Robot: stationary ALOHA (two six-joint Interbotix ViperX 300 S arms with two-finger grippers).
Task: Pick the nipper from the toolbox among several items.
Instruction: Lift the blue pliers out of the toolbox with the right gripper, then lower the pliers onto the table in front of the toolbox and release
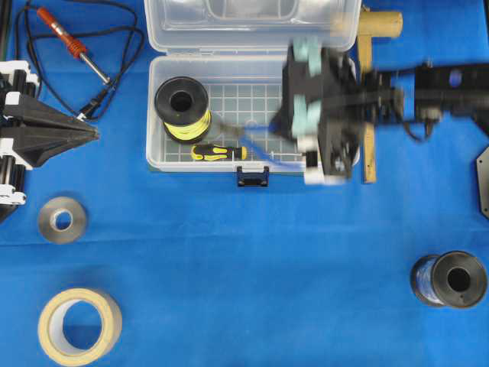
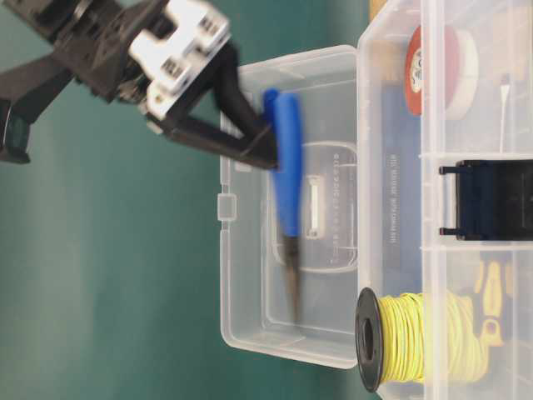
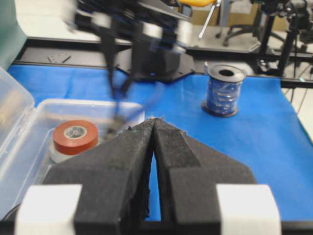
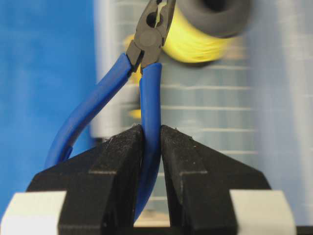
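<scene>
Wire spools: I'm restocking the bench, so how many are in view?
2. A yellow wire spool sits inside the toolbox at its left end; a blue wire spool lies on the cloth at lower right. The arm may hide more.

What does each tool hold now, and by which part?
The right tool holds the nipper by one blue handle, pinched between its pads. The left tool is shut and holds nothing.

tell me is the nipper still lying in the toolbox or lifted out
Lifted. The right gripper is shut on one blue handle of the nipper, which hangs clear above the toolbox floor in the table-level view.
</scene>
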